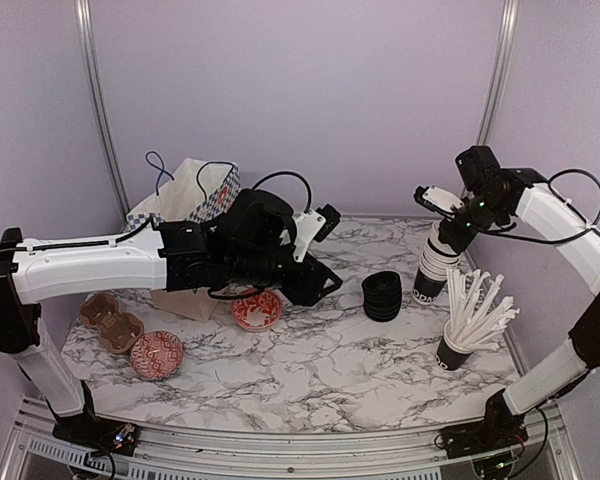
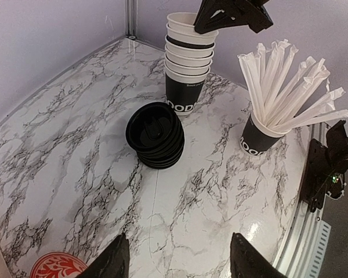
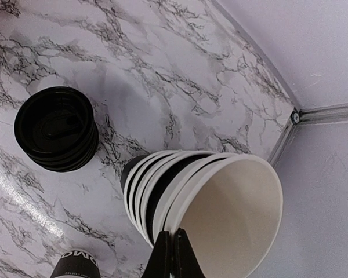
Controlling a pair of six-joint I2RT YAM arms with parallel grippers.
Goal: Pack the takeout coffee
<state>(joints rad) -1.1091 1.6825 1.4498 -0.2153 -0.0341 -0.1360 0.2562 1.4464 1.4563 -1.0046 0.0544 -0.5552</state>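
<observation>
Cream-lined top cup (image 3: pixel 232 202) of the stack (image 2: pixel 188 69) (the rest nested, mostly hidden), its near rim clamped in my right pincer (image 3: pixel 173 255), itself cut off by the frame, left pincer (image 2: pixel 178 238) gaping

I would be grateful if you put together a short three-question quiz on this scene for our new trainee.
1. Multiple choice: how does the right gripper meet the top cup of the stack?
A. It pinches the rim.
B. It wraps round the base.
C. It does not touch the cup.
2. True or false: the left gripper is shut.
3. Count: how many red patterned bowls stand on the table?

Key: 1 A. 2 False; its jaws stand open with nothing between them. 3 Two.
</observation>
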